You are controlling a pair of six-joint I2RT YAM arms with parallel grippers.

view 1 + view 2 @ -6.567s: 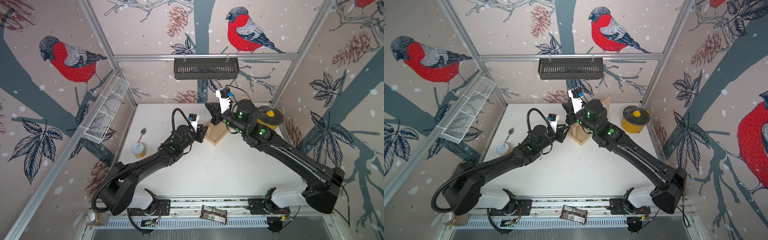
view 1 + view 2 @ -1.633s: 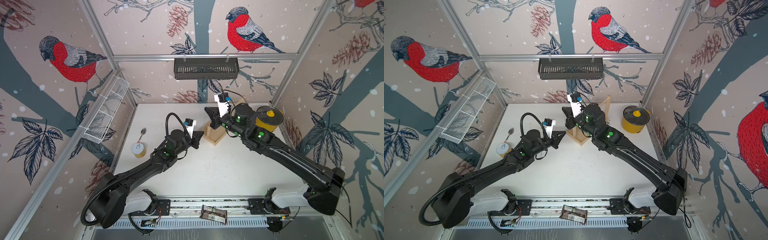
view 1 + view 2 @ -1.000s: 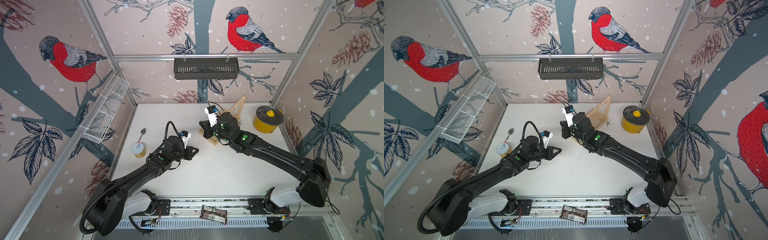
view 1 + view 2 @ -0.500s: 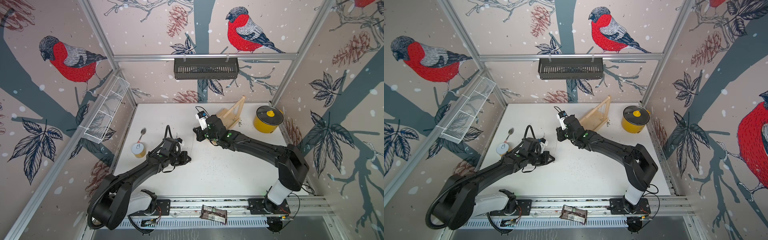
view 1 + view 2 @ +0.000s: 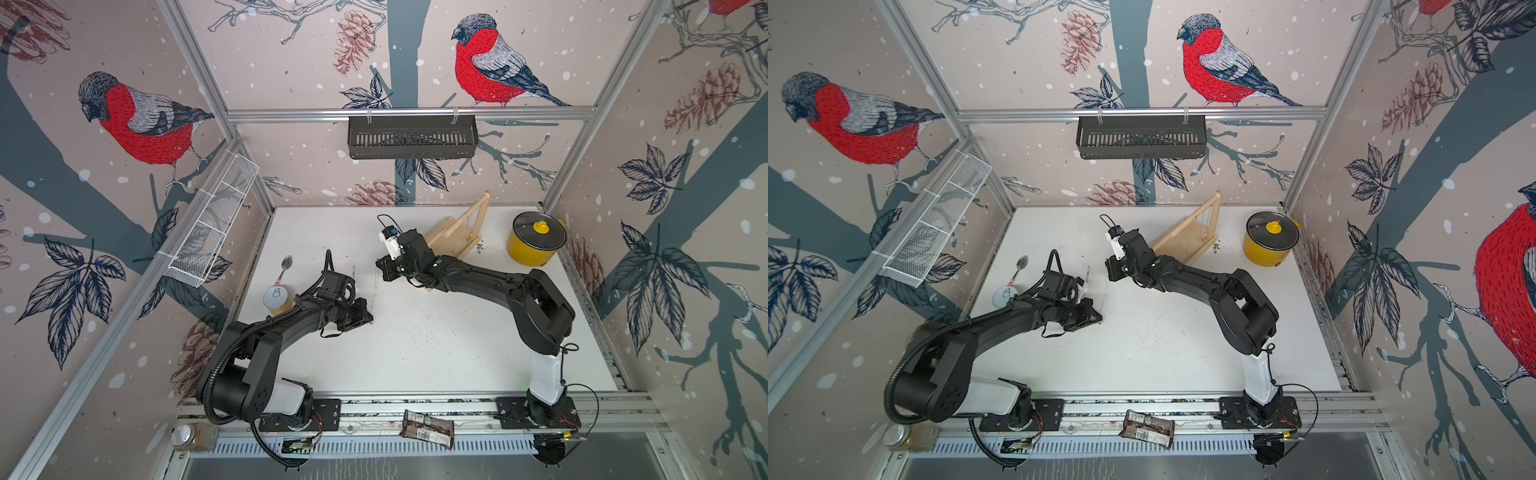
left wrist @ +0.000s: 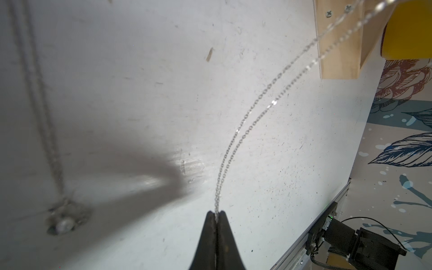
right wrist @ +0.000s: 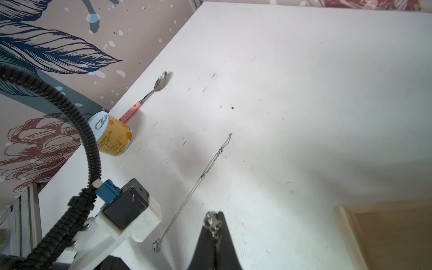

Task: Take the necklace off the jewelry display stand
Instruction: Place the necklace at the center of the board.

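Two black grippers share the load. The thin silver chain necklace runs between them as a doubled strand, slack enough to curve, above the white tabletop left of centre in both top views. The left gripper is closed tight, its tips pinching the doubled chain at the bottom centre of the left wrist frame. The right gripper is likewise closed. It has a small silver lump of the necklace nipped at its tips; whether that is clasp or pendant I cannot tell.

The pale unfinished wooden display stand, with its tray base and long round crossbar, sits upper centre-right in a top view, just beside the right arm's wrist, and looks tilted. Fine lines under its crossbar may be another chain, but they are too small to tell. A second thin chain with a small pendant seems to lie loose on the table, lower centre of the right wrist frame.

By my reading the lift-off is done and the carry-away is in hand, since the held chain appears clear of the crossbar. The next move calls for lowering both ends onto bare table, apart from the loose chain so they do not tangle. The jaws should then open one at a time.
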